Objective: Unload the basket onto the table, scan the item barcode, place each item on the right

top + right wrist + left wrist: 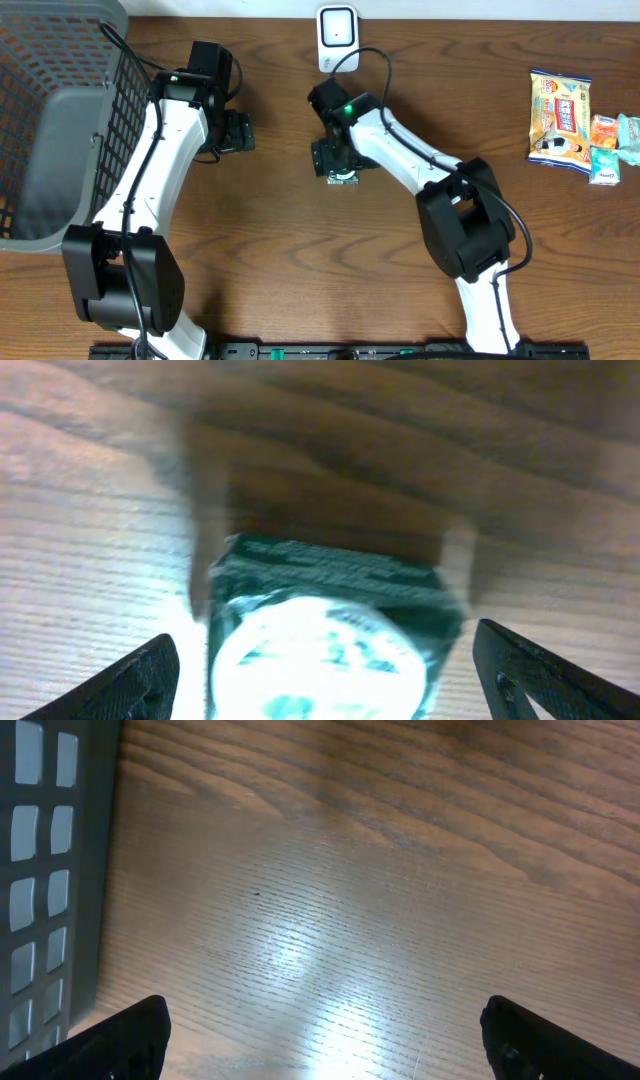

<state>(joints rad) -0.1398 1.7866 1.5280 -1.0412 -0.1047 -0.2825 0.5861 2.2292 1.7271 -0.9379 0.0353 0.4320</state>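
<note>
Overhead view evenly lit, sharp; glare whitens the table (300, 970) in both wrist views (right one blurred).

The left arm (150, 170) rises from its base at the near edge and leans toward the far left. Its elbow is bent, so the left tool (228, 132) faces down. That tool's fingertips (130, 1040) are spread to the full. The right arm (420, 160) reaches from the near right toward the far centre. The right tool (340, 160) points straight down, its fingertips (140, 675) standing wide apart.
</note>
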